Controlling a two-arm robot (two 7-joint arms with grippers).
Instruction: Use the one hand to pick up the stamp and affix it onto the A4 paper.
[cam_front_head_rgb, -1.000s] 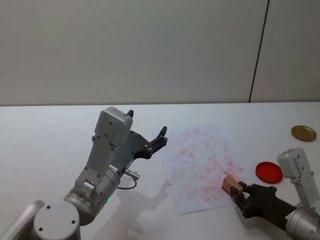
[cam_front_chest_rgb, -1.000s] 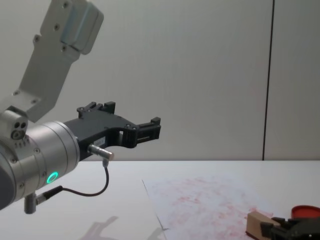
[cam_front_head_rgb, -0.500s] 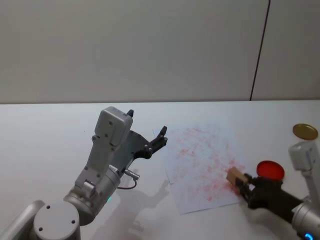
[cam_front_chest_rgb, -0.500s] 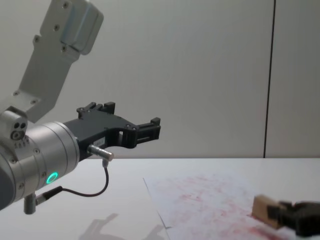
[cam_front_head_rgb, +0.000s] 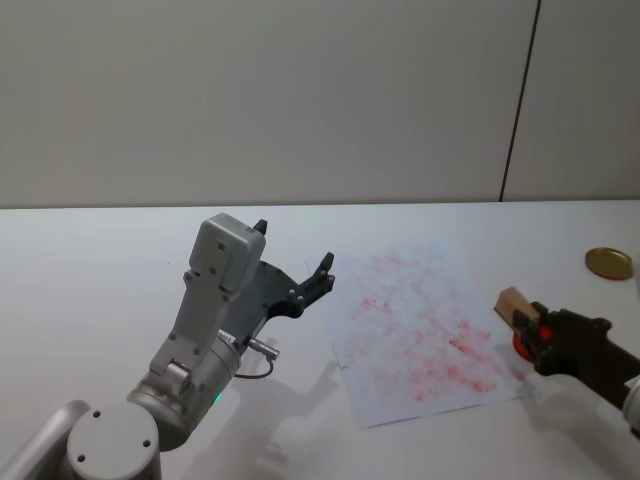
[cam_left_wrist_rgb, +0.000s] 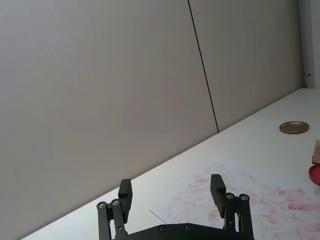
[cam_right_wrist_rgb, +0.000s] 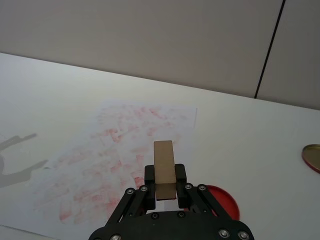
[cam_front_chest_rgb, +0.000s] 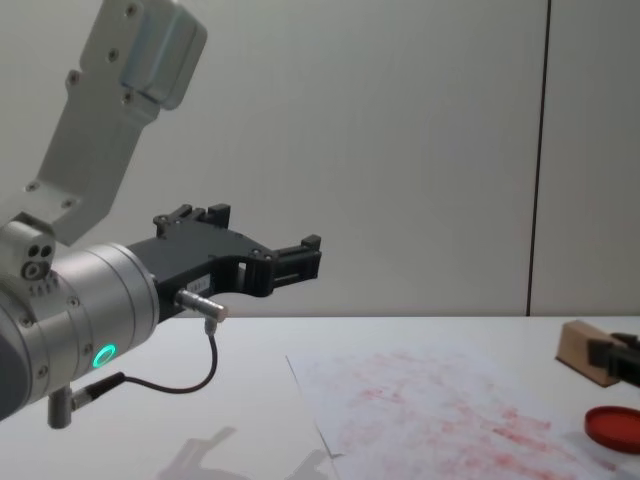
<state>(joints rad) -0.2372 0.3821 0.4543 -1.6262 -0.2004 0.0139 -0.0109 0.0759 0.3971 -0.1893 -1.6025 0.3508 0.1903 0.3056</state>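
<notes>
A4 paper (cam_front_head_rgb: 420, 330) lies flat on the white table (cam_front_head_rgb: 100, 260), covered in red marks. My left gripper (cam_front_head_rgb: 295, 243) hangs in the air near the paper's left edge. Its fingers are wide apart and hold nothing, and it has no job here. My right gripper (cam_front_head_rgb: 530, 322) is just off the paper's right edge, with its fingers pinched tight on the stamp (cam_front_head_rgb: 512, 302). The round red ink pad (cam_front_chest_rgb: 612, 424) sits on the table below, and nothing touches it. The stamp is up in the air, tipped a bit, and it sticks out in front of my fingers. I think I must bring it down onto the ink pad next. To do that well, I should keep my squeeze firm and turn the bottom face flat. Then I push straight down, do not slide, and lift straight up.
</notes>
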